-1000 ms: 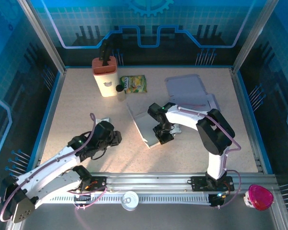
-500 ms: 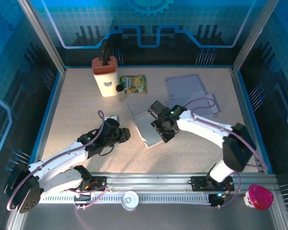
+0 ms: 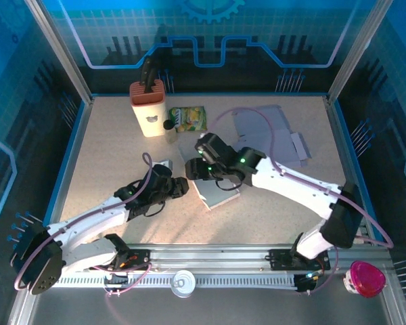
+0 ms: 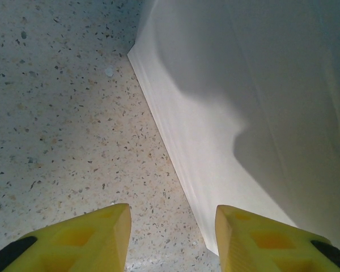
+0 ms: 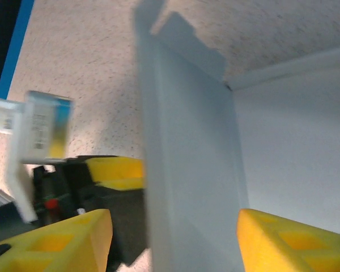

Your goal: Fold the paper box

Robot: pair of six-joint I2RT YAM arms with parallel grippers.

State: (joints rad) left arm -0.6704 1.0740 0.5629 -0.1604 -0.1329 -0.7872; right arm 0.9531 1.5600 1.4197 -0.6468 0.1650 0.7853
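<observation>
Kid: Left gripper point(image 4: 171, 221) hangs a little above the tabletop point(image 3: 108, 156), its yellow fingers point(image 4: 73, 238) apart and holding nothing. Why there?

Helper: A corner of the paper box point(image 3: 216, 189) lies just in front of it. I think it waits to catch that edge, or to keep the box from sliding.

Kid: Where is the box?

Helper: In the middle of the tabletop, mostly flat, between the two grippers. One side flap point(image 5: 187, 141) stands up.

Kid: And the right gripper point(image 5: 173, 226)?

Helper: It hangs over that flap with one finger on each side, not pinching. I think it wants to push the flap over.

Kid: Is anything inside the box?

Helper: No, it has no walls all round yet. Far left, the cream holder point(image 3: 149, 112) with the orange top has a black handle point(image 3: 149, 71) sticking out. I cannot tell what is in the pink tub point(image 3: 365, 277) at the near right.
</observation>
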